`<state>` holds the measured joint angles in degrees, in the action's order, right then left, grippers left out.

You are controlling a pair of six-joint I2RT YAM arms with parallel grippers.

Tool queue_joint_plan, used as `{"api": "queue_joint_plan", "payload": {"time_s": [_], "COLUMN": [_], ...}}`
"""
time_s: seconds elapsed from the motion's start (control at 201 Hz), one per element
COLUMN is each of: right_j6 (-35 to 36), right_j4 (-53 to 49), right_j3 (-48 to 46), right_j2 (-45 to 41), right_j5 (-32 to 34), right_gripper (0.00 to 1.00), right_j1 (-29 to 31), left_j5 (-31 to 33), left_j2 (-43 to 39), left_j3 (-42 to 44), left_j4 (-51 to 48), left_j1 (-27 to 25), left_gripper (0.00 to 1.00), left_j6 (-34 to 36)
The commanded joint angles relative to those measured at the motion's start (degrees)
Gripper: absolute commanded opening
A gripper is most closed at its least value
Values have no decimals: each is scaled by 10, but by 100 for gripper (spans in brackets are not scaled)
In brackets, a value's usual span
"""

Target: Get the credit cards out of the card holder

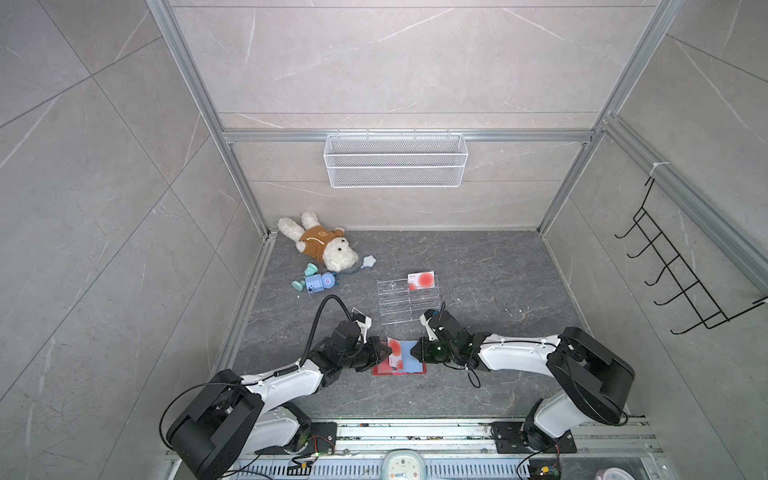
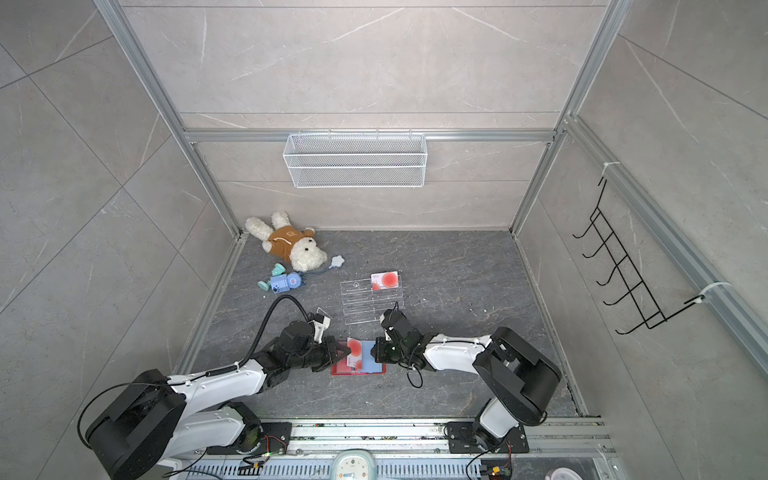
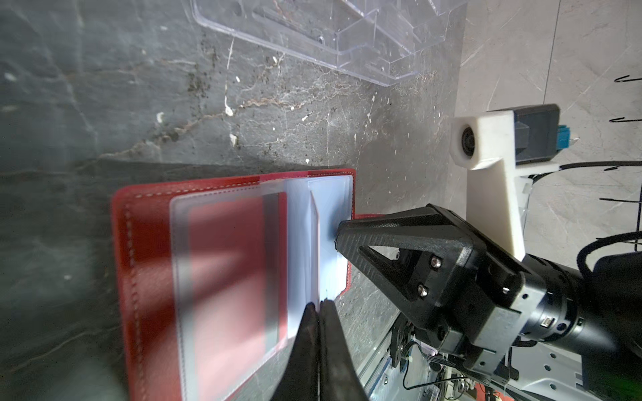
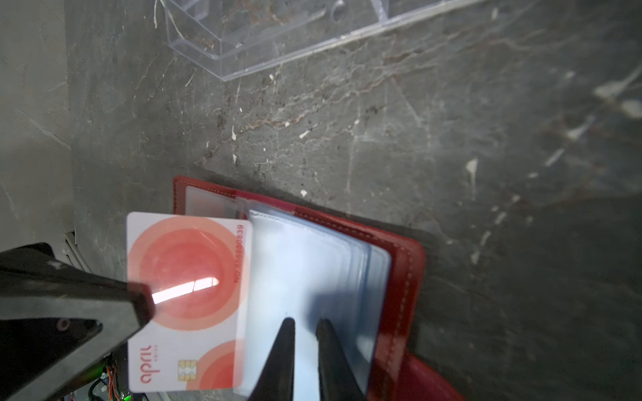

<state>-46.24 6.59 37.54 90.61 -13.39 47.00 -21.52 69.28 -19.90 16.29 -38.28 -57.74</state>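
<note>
In both top views the card holder (image 1: pixel 399 372) (image 2: pixel 358 372) lies open on the floor (image 1: pixel 478 291) in the lower middle of the frame, but both grippers crowd over it and hide much of it from you. The left gripper (image 1: pixel 384 353) reaches in from the left and the right gripper (image 1: pixel 415 353) from the right. From up here you cannot make out their jaws. A credit card (image 1: pixel 395 351) shows between them. Just above, the clear acrylic stand (image 1: pixel 395 303) carries a second card (image 1: pixel 422 280) at its upper right, and the right arm overlaps its lower right corner. A plush dog (image 1: pixel 320 243) and a blue toy (image 1: pixel 318 282) lie well off at upper left.

In the left wrist view the left gripper (image 3: pixel 319 305) has its jaws pressed together at bottom centre, pinching the credit card (image 3: pixel 314 243), which you see only edge-on. The holder's nearer page is blurred. The right gripper (image 3: pixel 344 237) looks to touch the pale sleeves (image 3: pixel 330 208), its jaws hidden. The stand is cut off at the top.

In the right wrist view the card's face (image 4: pixel 187 277) is plain, with glare across it. Whether its right edge sits inside a sleeve is hard to tell. The right gripper (image 4: pixel 305 324) shows a narrow gap between its tips and holds nothing. The frame crops the holder's lower right corner.
</note>
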Motion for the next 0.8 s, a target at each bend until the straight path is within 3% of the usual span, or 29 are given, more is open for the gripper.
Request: {"api": "queue_joint_plan", "payload": {"time_s": [0.0,0.264,0.408,0.568,0.682,0.792], "right_j6": [16,32,49,78,96,110], "right_j4": [-49,-104,-153,-214,-248,-255], "right_j3": [24,65,90,104,98,84], "right_j2": [-21,-46,-73,-138,-194,-234], "right_j5": [-3,-2,5,15,22,11], "right_gripper": [18,22,29,54,79,90], "right_j1": [-1,-1,-1,-1,-1,0], "left_j5": [13,27,30,32,29,21], "left_j2": [-24,-73,-97,-110,-109,-106], "left_j3": [-28,-66,-97,-136,-162,-177], "left_j4": [-64,-160,-209,-262,-290,-298], "left_j1": [10,15,16,16,16,15], "left_gripper": [0,0,0,0,0,0], "left_j6": [38,73,105,154,180,191]}}
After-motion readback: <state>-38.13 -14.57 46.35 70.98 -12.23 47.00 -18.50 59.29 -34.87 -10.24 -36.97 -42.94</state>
